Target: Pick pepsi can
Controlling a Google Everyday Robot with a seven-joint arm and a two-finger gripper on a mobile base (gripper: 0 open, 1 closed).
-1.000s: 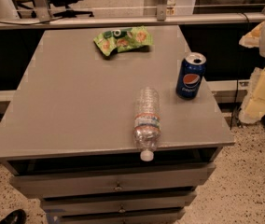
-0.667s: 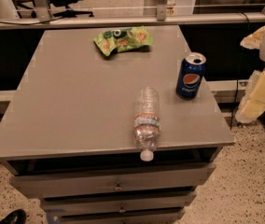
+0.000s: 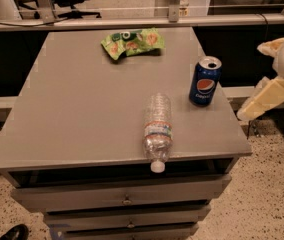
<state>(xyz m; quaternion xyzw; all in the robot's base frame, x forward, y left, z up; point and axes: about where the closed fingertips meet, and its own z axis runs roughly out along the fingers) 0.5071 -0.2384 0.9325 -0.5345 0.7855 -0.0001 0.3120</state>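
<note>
The pepsi can (image 3: 205, 82) is dark blue with a round red-white-blue logo and an open silver top. It stands upright near the right edge of the grey table (image 3: 82, 109). My gripper (image 3: 250, 81) hangs off the table's right side, a little to the right of the can and apart from it. Its cream fingers (image 3: 265, 99) are spread open and hold nothing.
A clear plastic water bottle (image 3: 157, 125) lies on its side at the table's front edge, its cap over the edge. A green snack bag (image 3: 132, 42) lies at the back. Drawers (image 3: 124, 196) sit under the table. A rail (image 3: 132, 21) runs behind it.
My gripper has shifted slightly left, toward the can. The can, bottle and bag have not moved.
</note>
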